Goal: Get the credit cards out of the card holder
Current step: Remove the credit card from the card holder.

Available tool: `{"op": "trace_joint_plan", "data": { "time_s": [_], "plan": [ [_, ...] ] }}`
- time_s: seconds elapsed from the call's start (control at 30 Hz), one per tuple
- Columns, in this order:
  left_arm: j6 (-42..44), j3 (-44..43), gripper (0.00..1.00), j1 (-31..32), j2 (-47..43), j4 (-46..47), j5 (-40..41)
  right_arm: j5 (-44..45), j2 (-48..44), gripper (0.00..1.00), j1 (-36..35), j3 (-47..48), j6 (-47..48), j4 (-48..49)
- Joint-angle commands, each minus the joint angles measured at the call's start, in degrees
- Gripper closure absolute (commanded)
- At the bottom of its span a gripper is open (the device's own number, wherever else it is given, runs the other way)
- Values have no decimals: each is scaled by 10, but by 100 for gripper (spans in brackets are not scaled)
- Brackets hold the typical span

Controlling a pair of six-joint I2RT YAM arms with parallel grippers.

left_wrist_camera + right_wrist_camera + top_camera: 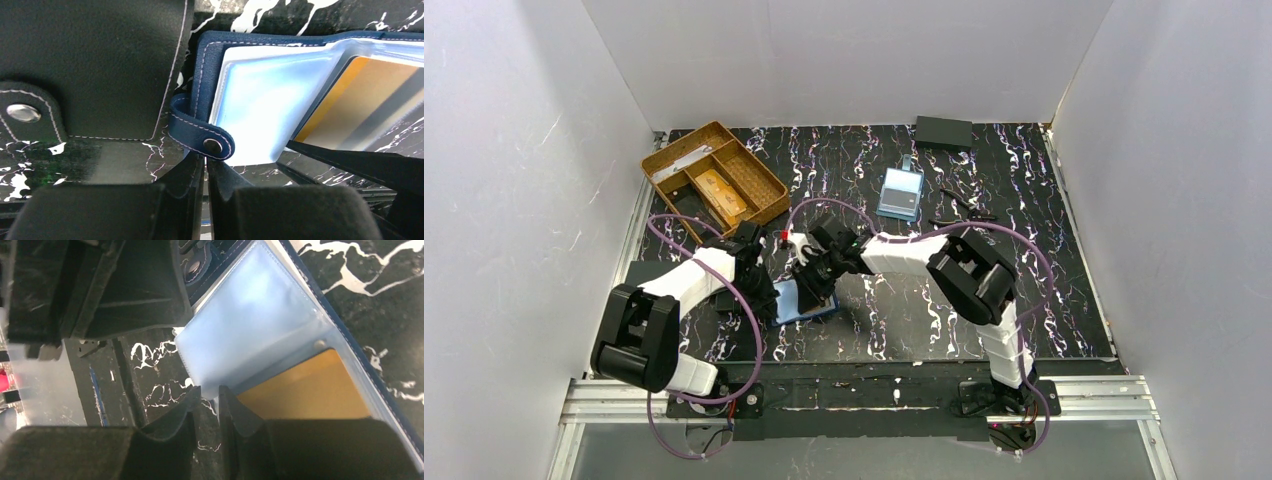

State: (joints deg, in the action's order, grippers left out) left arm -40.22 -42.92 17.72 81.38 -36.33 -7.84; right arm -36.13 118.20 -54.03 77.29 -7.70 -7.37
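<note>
The navy card holder (809, 303) lies open near the table's front, its light blue clear sleeves up. It also shows in the left wrist view (260, 95) and the right wrist view (250, 320). An orange credit card (305, 390) sits inside a sleeve and also shows in the left wrist view (350, 100). My left gripper (206, 161) is shut at the holder's left edge, tips right under its snap tab (200, 137). My right gripper (209, 390) is open by a narrow gap, tips at the corner of a sleeve beside the orange card.
A wooden tray (754, 168) at the back left holds orange cards (720, 193) and a pale one (678, 160). A light blue clear case (900, 193) and a black box (943, 131) lie at the back. A black pouch (90, 65) lies just left of the holder.
</note>
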Motion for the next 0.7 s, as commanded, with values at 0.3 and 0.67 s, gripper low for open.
{"op": "trace_joint_plan", "data": {
  "time_s": [0.3,0.67],
  "plan": [
    [-7,-8,76,-3,-58,-30,8,94,69,74,-12,62,-4,-62],
    [-38,40,50,-4,-313,50,-127,164,44,78,-12,10,11,-64]
  ]
}}
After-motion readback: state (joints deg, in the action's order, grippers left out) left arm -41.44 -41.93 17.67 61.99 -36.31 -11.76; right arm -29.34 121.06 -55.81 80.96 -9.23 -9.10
